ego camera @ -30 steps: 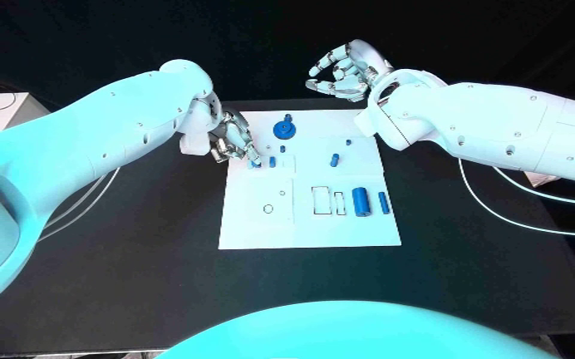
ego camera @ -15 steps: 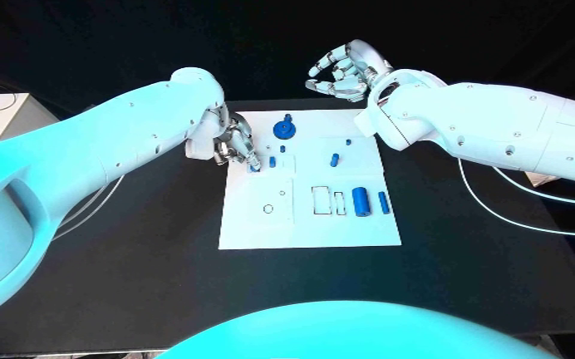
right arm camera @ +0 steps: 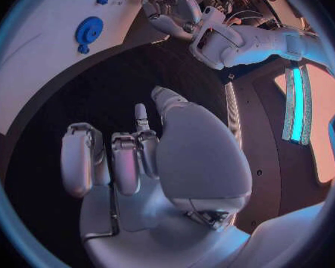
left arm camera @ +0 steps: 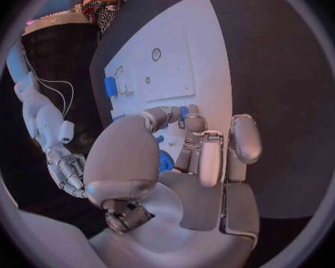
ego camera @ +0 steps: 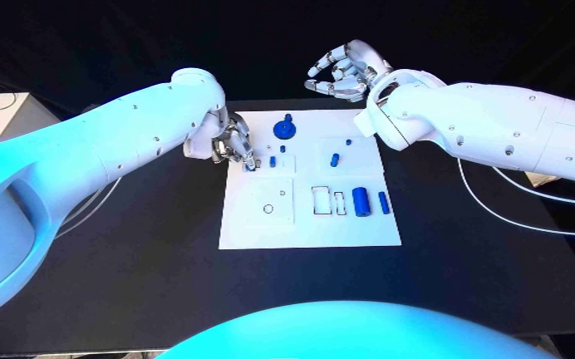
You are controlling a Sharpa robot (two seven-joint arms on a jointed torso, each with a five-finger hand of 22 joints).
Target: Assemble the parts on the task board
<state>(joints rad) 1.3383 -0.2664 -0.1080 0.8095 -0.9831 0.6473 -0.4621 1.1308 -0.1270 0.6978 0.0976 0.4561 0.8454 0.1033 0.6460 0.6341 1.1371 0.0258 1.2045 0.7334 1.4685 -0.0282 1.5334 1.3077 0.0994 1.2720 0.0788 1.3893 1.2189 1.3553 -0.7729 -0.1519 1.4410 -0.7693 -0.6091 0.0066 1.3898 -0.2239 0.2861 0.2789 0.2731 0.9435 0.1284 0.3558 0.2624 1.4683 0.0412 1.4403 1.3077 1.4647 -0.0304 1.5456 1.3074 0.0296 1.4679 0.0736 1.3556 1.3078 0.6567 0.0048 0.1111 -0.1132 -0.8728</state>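
**Left hand at the board's left edge, right hand raised behind it**

Black surface (ego camera: 144,234) is seen carrying the white board (ego camera: 309,230) at its middle. On the board, a round blue part (ego camera: 284,130) is set near the far edge, with a small blue piece (ego camera: 349,141) just behind it. A short blue part (ego camera: 334,159) lies at the centre, and another small one (ego camera: 273,160) lies toward the left side. Nearer the robot, a thick blue cylinder (ego camera: 362,202) and a thinner blue one (ego camera: 384,202) lie side by side, beside two pale rectangular recesses (ego camera: 320,200). A small ring (ego camera: 268,208) is marked on the left half.

The left hand (ego camera: 231,144) is held over the board's left edge, fingers pointed down toward the board. In the left wrist view its fingers (left arm camera: 209,155) are curled, with a bit of blue (left arm camera: 184,112) seen at the tips; whether a part is pinched there cannot be told.

The right hand (ego camera: 341,72) is held beyond the board's far edge, well apart from every part. In the right wrist view its fingers (right arm camera: 126,161) are curled inward toward the palm with nothing between them, above bare black surface. The round part (right arm camera: 89,30) and the left hand (right arm camera: 171,6) are also seen in that view.
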